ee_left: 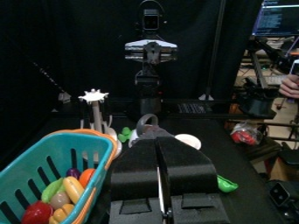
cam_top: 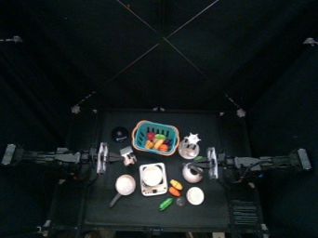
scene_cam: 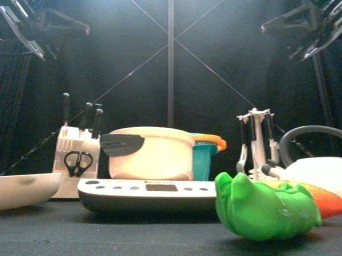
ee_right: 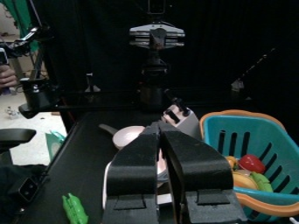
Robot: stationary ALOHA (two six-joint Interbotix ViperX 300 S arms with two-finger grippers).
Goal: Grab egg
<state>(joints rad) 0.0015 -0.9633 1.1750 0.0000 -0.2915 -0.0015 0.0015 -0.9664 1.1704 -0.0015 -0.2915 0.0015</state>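
Observation:
A white bowl lies near the table's front right, beside a green toy pepper [cam_top: 165,203]. In the front view the kettle [scene_cam: 318,176] shows at the right edge behind the green pepper [scene_cam: 267,205]. In the left wrist view the bowl [ee_left: 187,141] lies beyond the jaws. My left gripper [ee_left: 158,164] is shut and holds nothing, hovering at the table's left side. My right gripper [ee_right: 163,147] is also shut and holds nothing, at the table's right side, back from the bowl. The right wrist view does not show the bowl.
A teal basket [cam_top: 154,137] with an orange rim holds toy food at the back middle. A white scale [cam_top: 152,177] sits in the centre, a white frying pan [cam_top: 125,184] to its left, a metal kettle [cam_top: 192,172] to its right. A person's hand [ee_left: 286,86] shows outside the curtains.

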